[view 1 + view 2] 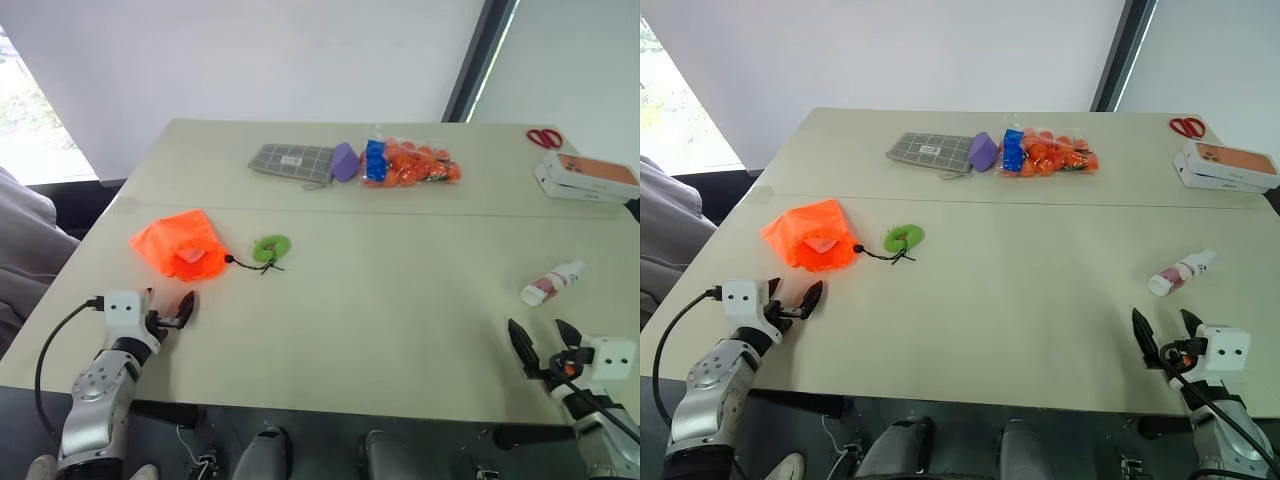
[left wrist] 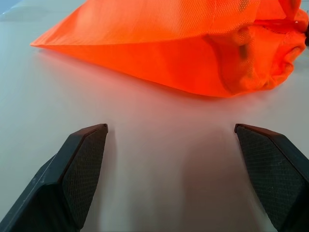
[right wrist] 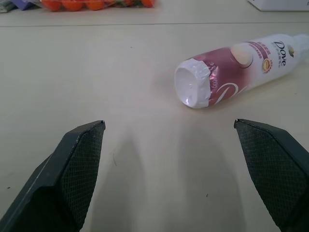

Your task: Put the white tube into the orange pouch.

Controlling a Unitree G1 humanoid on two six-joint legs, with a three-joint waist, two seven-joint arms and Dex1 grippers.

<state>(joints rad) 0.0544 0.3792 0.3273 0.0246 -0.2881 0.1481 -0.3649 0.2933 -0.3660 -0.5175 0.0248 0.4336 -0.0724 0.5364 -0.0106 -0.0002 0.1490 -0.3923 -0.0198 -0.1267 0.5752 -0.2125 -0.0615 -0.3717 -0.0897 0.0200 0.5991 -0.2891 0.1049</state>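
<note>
The orange pouch [image 1: 178, 243] lies crumpled on the table's left side, its black cord running to a green ring [image 1: 271, 248]. My left gripper [image 1: 168, 311] stands open just short of the pouch [image 2: 193, 53], with nothing between its fingers. The white tube [image 1: 552, 282] lies on its side at the right, pinkish band at its near end. My right gripper [image 1: 543, 347] is open near the table's front edge, a little short of the tube [image 3: 236, 67], which lies slightly to the right of its line.
At the table's far side lie a grey checked case [image 1: 291, 162], a purple object [image 1: 344, 161] and a clear bag of orange and blue items [image 1: 410, 164]. Red scissors [image 1: 545, 137] and flat white boxes [image 1: 588, 177] sit at the far right.
</note>
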